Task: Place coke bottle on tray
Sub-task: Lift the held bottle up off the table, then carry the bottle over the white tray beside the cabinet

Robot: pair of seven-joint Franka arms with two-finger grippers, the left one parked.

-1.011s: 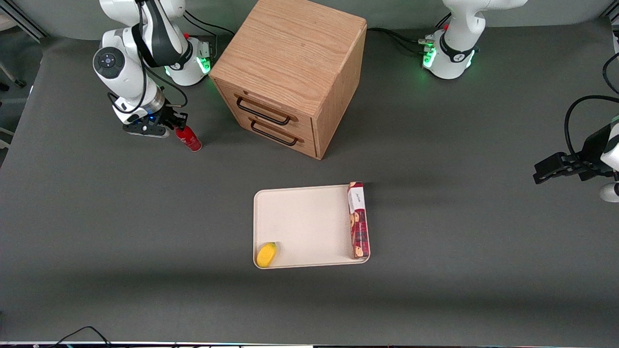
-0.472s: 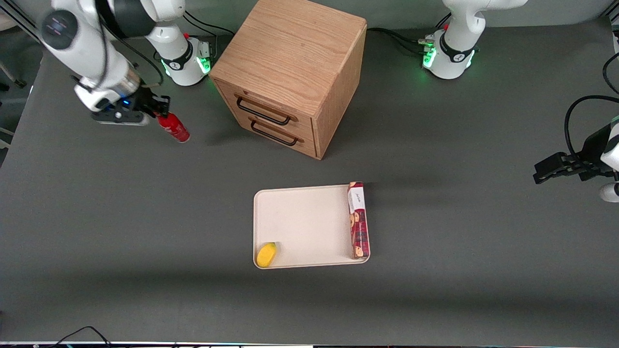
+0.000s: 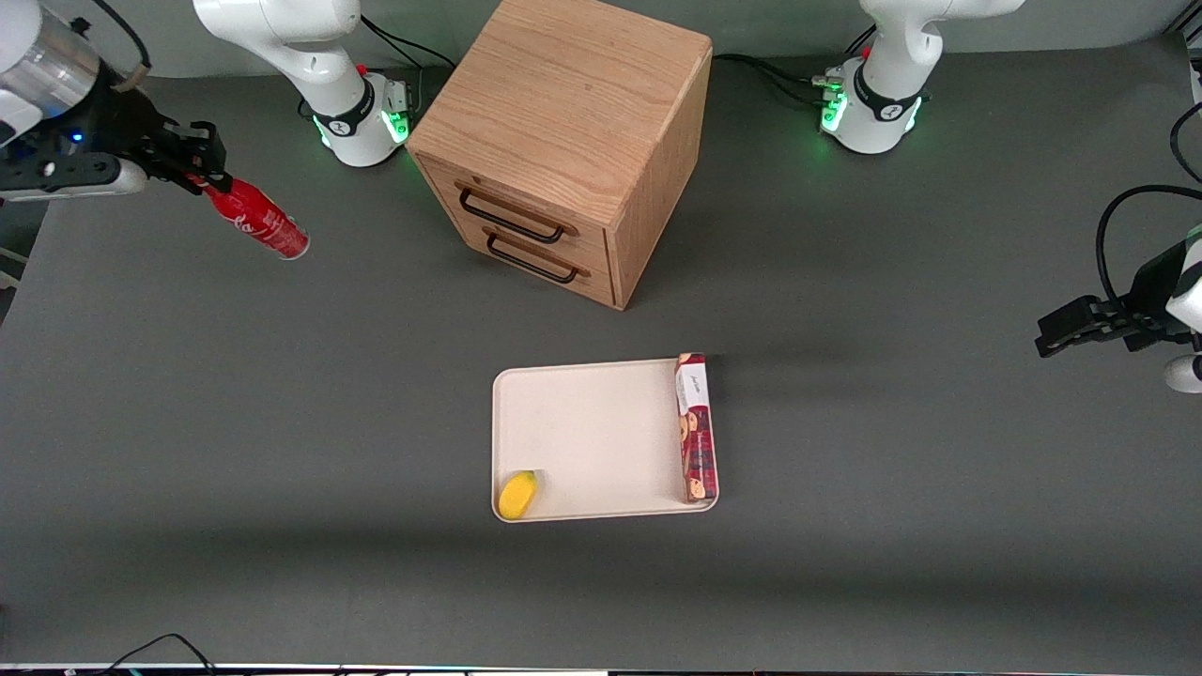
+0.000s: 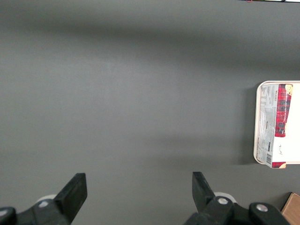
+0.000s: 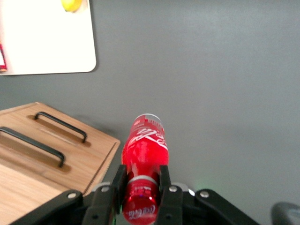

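Observation:
My right gripper [image 3: 200,175] is shut on the neck of the red coke bottle [image 3: 257,219] and holds it nearly upright, high above the table at the working arm's end. In the right wrist view the bottle [image 5: 143,152] sits between the two black fingers [image 5: 116,180] with its base pointing away from the camera. The cream-beige tray [image 3: 587,432] lies flat on the table in the middle, nearer the front camera than the bottle; it also shows in the right wrist view [image 5: 47,42].
A wooden drawer cabinet [image 3: 563,141] with two black handles stands to the right of the bottle in the front view, farther from the front camera than the tray. On the tray lie a long red biscuit box [image 3: 696,427] and a small yellow fruit [image 3: 517,494].
My gripper has lifted the bottle off the table and carried it upward and toward the working arm's end. The tray and cabinet have not moved.

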